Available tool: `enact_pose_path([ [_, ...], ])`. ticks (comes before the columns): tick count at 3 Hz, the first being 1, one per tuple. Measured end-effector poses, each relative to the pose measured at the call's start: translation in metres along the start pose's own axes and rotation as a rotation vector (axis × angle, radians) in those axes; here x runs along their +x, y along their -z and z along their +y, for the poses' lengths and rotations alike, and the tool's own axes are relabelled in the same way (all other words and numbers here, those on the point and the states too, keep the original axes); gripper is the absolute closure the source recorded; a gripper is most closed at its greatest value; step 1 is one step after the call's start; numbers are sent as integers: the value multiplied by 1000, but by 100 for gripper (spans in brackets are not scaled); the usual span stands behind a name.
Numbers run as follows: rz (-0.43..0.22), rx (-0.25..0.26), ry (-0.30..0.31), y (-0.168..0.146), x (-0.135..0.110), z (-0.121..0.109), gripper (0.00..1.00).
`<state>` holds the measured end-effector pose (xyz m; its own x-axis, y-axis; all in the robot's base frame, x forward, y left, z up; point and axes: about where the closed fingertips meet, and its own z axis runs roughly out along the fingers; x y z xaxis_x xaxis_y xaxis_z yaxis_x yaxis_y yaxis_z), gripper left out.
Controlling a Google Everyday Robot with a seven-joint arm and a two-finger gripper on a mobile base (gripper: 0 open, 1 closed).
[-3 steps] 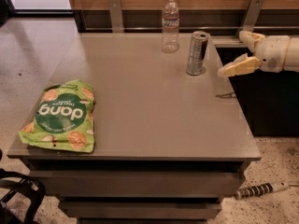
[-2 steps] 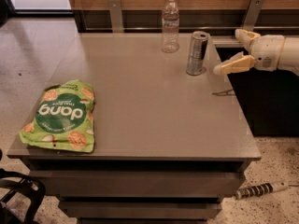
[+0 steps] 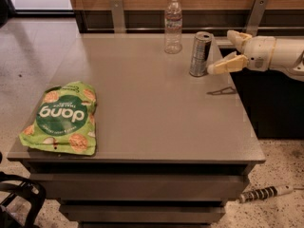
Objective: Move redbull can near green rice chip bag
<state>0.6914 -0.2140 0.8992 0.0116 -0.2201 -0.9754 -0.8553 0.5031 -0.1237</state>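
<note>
The redbull can point(image 3: 200, 54) stands upright at the back right of the grey table point(image 3: 156, 103). The green rice chip bag point(image 3: 61, 118) lies flat at the table's front left corner, far from the can. My gripper point(image 3: 223, 52) comes in from the right, level with the can and just to its right. It is open, with one fingertip point(image 3: 214, 69) close beside the can's lower part and the other finger point(image 3: 237, 36) higher and farther back. It holds nothing.
A clear plastic water bottle point(image 3: 173, 24) stands at the table's back edge, left of the can. A wooden wall with metal brackets point(image 3: 116, 14) runs behind the table. A striped cable end point(image 3: 263, 193) lies on the floor at the right.
My gripper has moved left toward the can, and its lower fingertip now sits right beside it. The can, bottle and bag have not moved.
</note>
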Motion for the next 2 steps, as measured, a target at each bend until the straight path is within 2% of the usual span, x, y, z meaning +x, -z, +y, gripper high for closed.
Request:
enact_pose_path([
  [2, -21, -53, -33, -24, -7, 3, 0],
])
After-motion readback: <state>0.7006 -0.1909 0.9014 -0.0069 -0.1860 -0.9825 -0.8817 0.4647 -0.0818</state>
